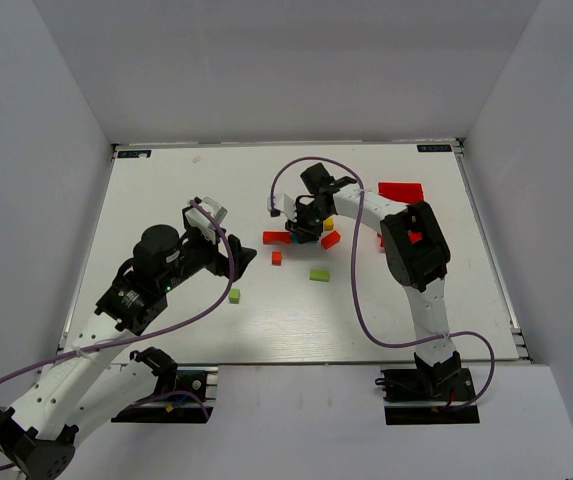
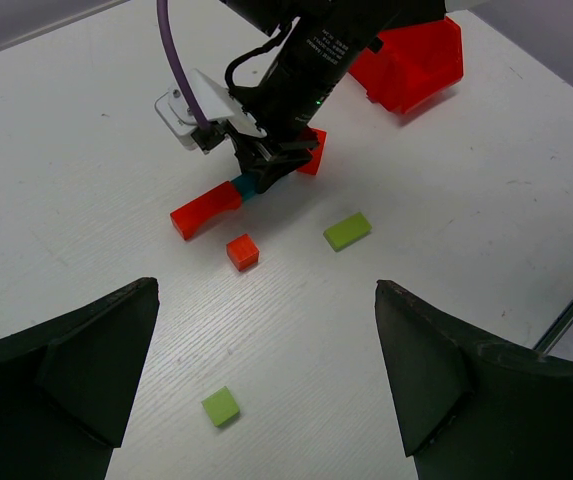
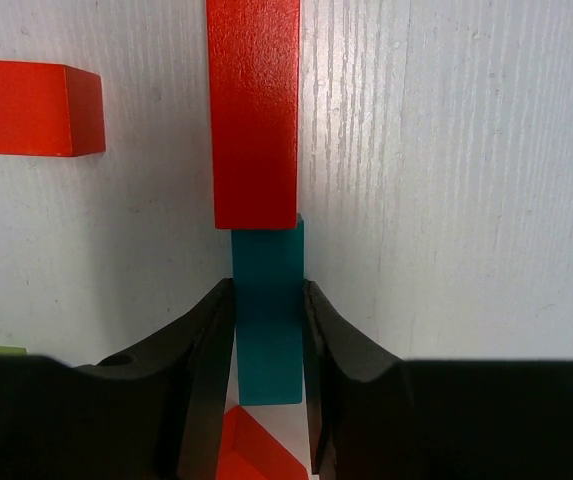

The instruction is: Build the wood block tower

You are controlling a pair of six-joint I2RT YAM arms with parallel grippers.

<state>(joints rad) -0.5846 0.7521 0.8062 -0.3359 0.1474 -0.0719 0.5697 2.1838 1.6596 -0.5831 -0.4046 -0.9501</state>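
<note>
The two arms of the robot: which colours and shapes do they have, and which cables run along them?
Both the left arm and the right arm have white links and black joint housings. A purple cable loops loosely along each. The left gripper and the right gripper have black, wedge-shaped fingers. A white bracket sits at each wrist.
</note>
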